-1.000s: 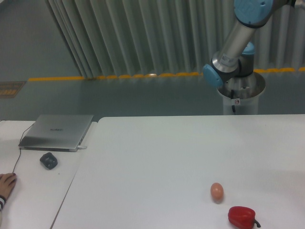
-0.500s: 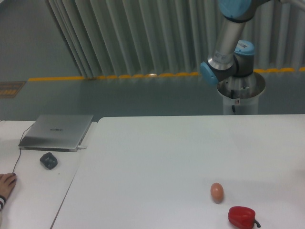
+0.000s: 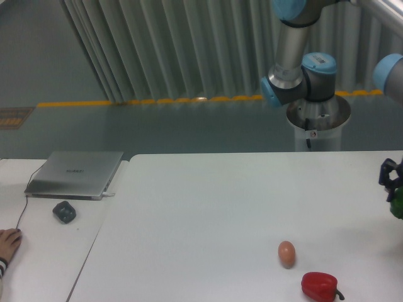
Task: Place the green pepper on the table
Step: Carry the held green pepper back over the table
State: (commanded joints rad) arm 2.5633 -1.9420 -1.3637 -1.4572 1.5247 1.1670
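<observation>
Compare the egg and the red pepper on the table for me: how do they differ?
The egg is tan, smooth and oval; the red pepper is glossy red and lumpy. The pepper is larger than the egg. The pepper has a dark stem pointing right; the egg has none. The egg sits farther from the camera, the pepper nearer the front edge. Both rest apart on the white table, untouched.

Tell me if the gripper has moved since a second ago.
Yes. The gripper was out of view earlier; now it shows at the right edge, right of the egg, with the green pepper just beneath it.
</observation>
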